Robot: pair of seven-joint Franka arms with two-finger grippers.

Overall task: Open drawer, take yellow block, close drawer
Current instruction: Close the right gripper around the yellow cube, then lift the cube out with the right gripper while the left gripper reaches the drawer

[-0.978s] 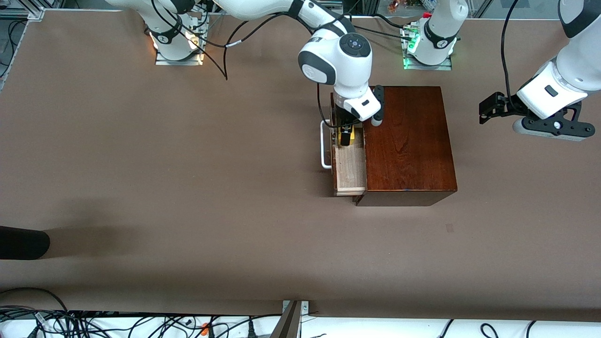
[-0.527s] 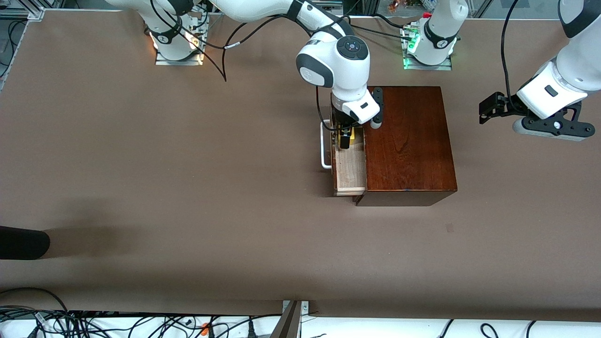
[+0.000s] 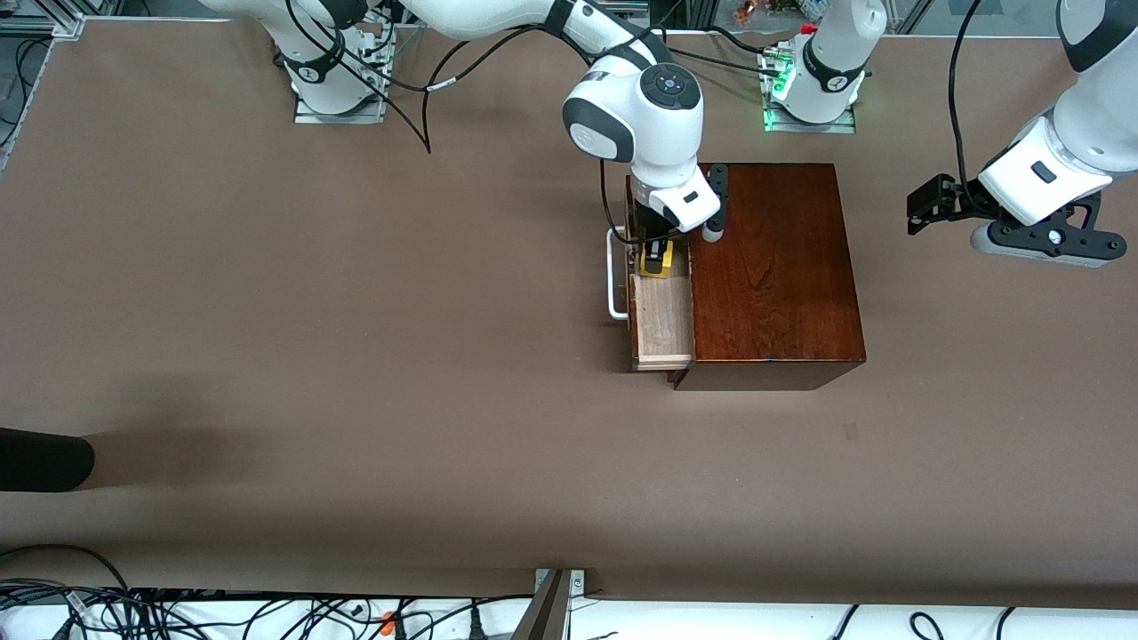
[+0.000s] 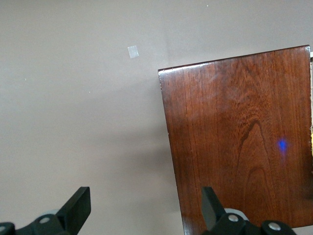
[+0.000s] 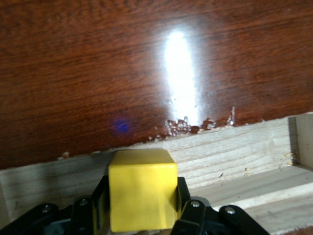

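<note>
The drawer (image 3: 663, 331) stands pulled out of the dark reddish-brown box (image 3: 775, 267), its white handle (image 3: 613, 277) toward the right arm's end of the table. The yellow block (image 3: 659, 265) is inside the drawer, near the middle of the drawer's length. My right gripper (image 3: 656, 258) reaches down into the drawer and is shut on the block. In the right wrist view the yellow block (image 5: 142, 188) sits between the black fingers (image 5: 182, 196), in front of the drawer's pale wall (image 5: 225, 147). My left gripper (image 3: 926, 210) waits open over the table beside the box.
The box's glossy top (image 4: 239, 137) fills part of the left wrist view, with a small tape mark (image 4: 132, 52) on the brown table. A black object (image 3: 44, 459) lies at the table's edge at the right arm's end. Cables (image 3: 178, 613) run along the near edge.
My right gripper's fingers have closed from open onto the yellow block inside the drawer. The left arm has not moved.
</note>
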